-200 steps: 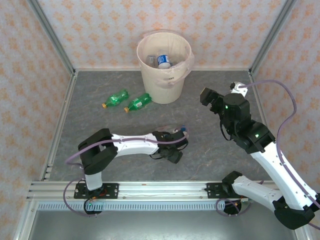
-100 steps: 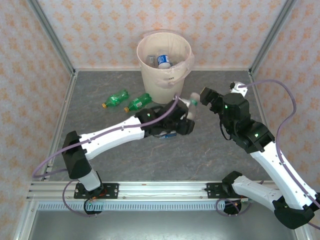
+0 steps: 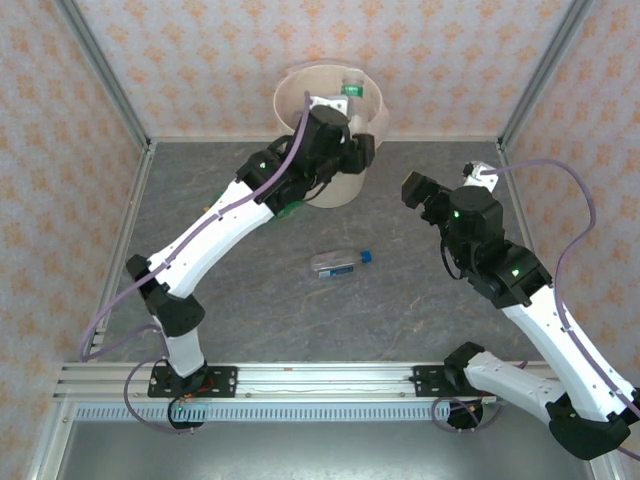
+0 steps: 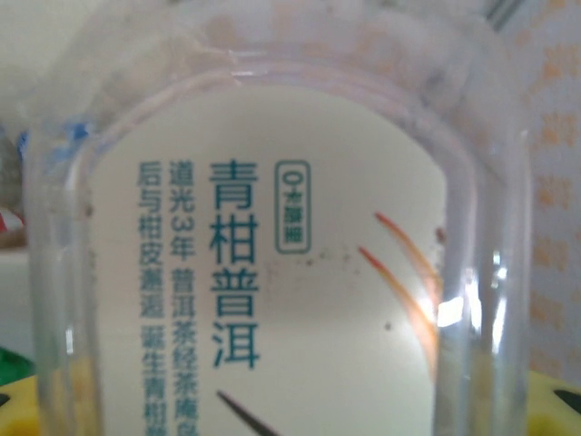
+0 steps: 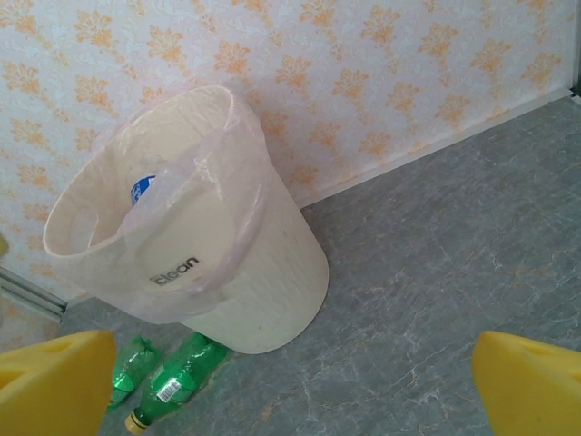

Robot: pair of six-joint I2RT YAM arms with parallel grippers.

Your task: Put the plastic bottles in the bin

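Observation:
My left gripper hangs over the cream bin, shut on a clear plastic bottle with a green band. In the left wrist view that bottle's white label sits right in front of the lens, between yellow fingertips. Another clear bottle with a blue cap lies on the table's middle. Two green bottles lie at the bin's foot. A blue-labelled bottle lies inside the bin. My right gripper stands open to the right of the bin, nothing between its fingers.
The bin, lined with a thin pinkish bag, stands against the back wall. Patterned walls close in the grey table on three sides. The left arm stretches diagonally over the green bottles in the top view.
The left arm has lifted the clear bottle from the middle of the table and swung it up over the bin. The blue-capped bottle stays on the table. The right arm has not moved.

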